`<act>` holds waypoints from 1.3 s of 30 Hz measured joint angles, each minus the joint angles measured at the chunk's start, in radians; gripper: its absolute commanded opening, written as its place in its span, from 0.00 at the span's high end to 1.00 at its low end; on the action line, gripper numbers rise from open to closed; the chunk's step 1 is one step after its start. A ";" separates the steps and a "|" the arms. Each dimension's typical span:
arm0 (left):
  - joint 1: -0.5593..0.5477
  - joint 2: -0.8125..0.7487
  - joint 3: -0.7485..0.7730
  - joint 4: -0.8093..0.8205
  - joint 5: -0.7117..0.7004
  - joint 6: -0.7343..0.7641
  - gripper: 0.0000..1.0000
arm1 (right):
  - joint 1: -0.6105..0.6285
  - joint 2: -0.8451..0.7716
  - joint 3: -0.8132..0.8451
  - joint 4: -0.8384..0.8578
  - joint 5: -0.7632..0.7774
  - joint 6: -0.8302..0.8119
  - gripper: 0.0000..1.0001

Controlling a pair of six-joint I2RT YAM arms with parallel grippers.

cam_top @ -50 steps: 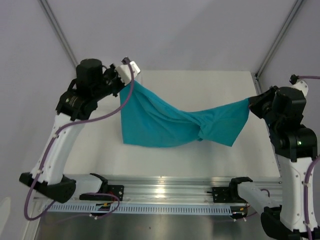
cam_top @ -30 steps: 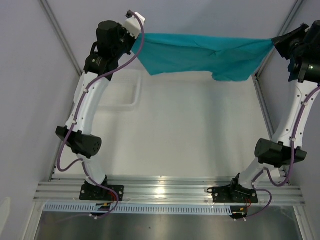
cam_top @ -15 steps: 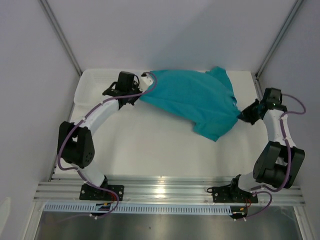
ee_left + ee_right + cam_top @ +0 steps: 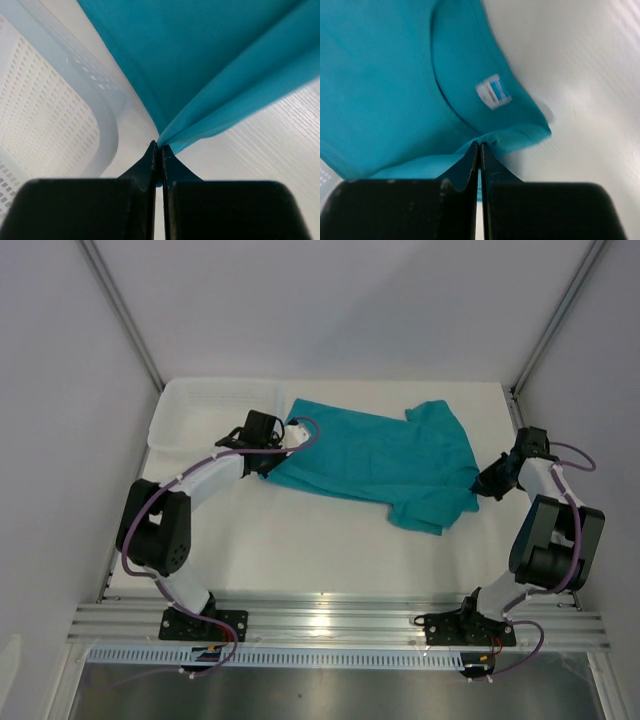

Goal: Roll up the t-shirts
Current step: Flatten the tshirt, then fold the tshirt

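A teal t-shirt [image 4: 385, 455] lies spread across the back half of the white table, partly rumpled along its near right edge. My left gripper [image 4: 272, 462] is shut on the shirt's left corner, low at the table; in the left wrist view its jaws [image 4: 159, 146] pinch a fold of teal cloth [image 4: 210, 65]. On the right, my right gripper [image 4: 482, 483] is shut on the shirt's right edge. The right wrist view shows the pinched cloth at the fingertips [image 4: 479, 145], with the small white neck label [image 4: 493, 92] and neckline just beyond.
A white perforated plastic tray [image 4: 205, 412] stands at the back left, right beside my left gripper, and its rim [image 4: 100, 115] shows in the left wrist view. Grey walls enclose the table on three sides. An aluminium rail [image 4: 330, 625] runs along the near edge.
Both arms have swung the shirt from high in the air down onto the table. Over the last half second the cloth has been drawn nearer and lies flatter.
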State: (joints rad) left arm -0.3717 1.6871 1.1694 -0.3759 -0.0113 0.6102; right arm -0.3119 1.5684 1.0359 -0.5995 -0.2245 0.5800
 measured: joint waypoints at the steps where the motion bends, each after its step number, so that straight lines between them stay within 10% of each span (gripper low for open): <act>1: 0.000 0.002 0.000 0.000 0.000 0.000 0.99 | 0.000 0.034 0.034 0.003 0.007 -0.003 0.93; 4: 0.000 0.009 0.000 0.000 0.004 0.000 0.99 | 0.000 0.132 0.124 0.013 0.019 -0.015 0.53; 10: 0.000 0.026 0.000 -0.002 0.026 -0.004 0.99 | 0.005 0.203 0.188 -0.023 0.049 -0.082 0.32; 21: 0.000 0.030 -0.004 -0.016 0.079 -0.026 0.99 | 0.191 -0.276 -0.085 -0.061 0.190 -0.014 0.37; 39: 0.000 0.026 -0.031 -0.027 0.095 -0.053 0.99 | 0.355 -0.093 -0.283 0.105 0.142 0.156 0.55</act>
State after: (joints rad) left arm -0.3717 1.7126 1.1381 -0.4030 0.0834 0.5568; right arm 0.0429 1.4757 0.7532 -0.4946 -0.0826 0.7364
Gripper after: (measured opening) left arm 0.012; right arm 0.460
